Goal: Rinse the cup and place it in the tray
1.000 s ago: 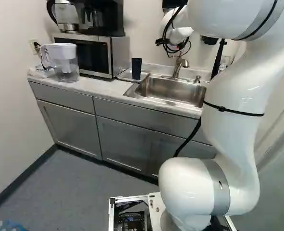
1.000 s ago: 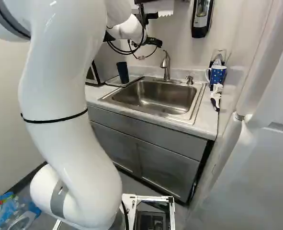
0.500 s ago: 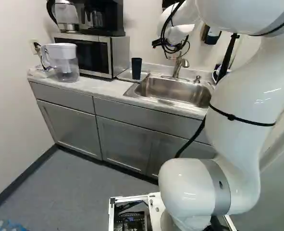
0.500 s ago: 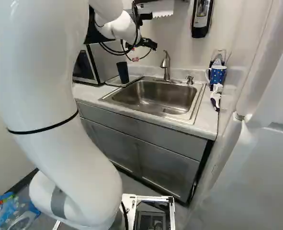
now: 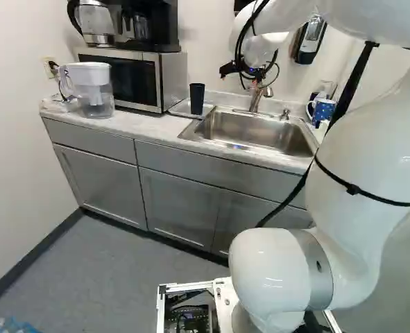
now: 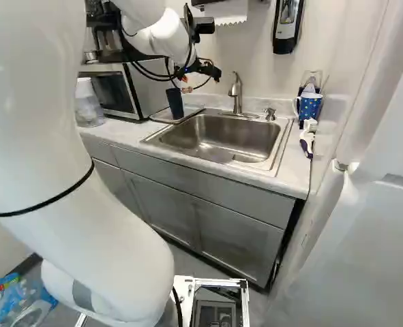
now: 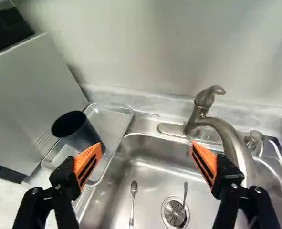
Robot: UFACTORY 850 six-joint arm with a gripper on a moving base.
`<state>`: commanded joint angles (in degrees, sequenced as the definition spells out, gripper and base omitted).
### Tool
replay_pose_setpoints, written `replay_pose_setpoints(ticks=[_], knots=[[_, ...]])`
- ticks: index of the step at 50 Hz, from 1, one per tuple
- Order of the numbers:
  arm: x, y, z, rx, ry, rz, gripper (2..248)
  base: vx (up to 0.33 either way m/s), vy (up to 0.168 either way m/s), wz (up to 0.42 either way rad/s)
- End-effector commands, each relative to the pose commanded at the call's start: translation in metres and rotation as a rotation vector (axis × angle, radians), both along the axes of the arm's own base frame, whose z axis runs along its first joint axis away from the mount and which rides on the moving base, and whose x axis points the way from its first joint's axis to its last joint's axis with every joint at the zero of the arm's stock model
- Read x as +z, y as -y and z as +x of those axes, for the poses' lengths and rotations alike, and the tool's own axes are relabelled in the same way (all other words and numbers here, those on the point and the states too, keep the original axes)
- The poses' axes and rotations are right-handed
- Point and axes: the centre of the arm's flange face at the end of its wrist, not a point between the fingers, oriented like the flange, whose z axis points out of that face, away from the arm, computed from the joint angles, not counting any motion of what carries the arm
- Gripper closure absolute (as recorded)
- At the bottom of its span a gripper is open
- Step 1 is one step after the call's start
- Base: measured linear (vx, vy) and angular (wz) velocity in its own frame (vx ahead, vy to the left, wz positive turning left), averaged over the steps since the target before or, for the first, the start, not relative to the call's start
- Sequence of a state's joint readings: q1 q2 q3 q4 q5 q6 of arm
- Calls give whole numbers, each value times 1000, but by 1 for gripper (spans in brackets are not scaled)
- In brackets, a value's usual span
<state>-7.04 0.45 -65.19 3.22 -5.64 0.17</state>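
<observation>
A: cup status?
B: cup (image 7: 78,131) stands upright in the clear tray (image 7: 113,117) beside the sink (image 7: 143,171). Dark blue-grey, smooth sides, tapers toward the base, round open mouth up
A: gripper?
B: gripper (image 6: 200,80) is over the counter area, fingers (image 7: 89,160) spread wide, nothing held. One fingertip overlaps the cup's lower side in the wrist view, can't tell if they touch
A: any labels?
B: bottle pack (image 6: 13,303) low at the left of the right base view has printed wrap, too small to read
A: what's hidden?
B: cup's base sits behind that finger, inside too dark to make out. Spoon (image 7: 133,191) in the sink is cut off at the handle, faucet (image 7: 231,138) covers part of the basin
</observation>
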Motion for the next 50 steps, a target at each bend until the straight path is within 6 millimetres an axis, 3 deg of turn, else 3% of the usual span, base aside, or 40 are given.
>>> replay_pose_setpoints(ticks=[24, 50], knots=[[-11, 0, -57, -9, -128, 20, 3, 0, 0, 0], [-24, 12, -117, -52, -256, 47, 3, 0, 0, 0]])
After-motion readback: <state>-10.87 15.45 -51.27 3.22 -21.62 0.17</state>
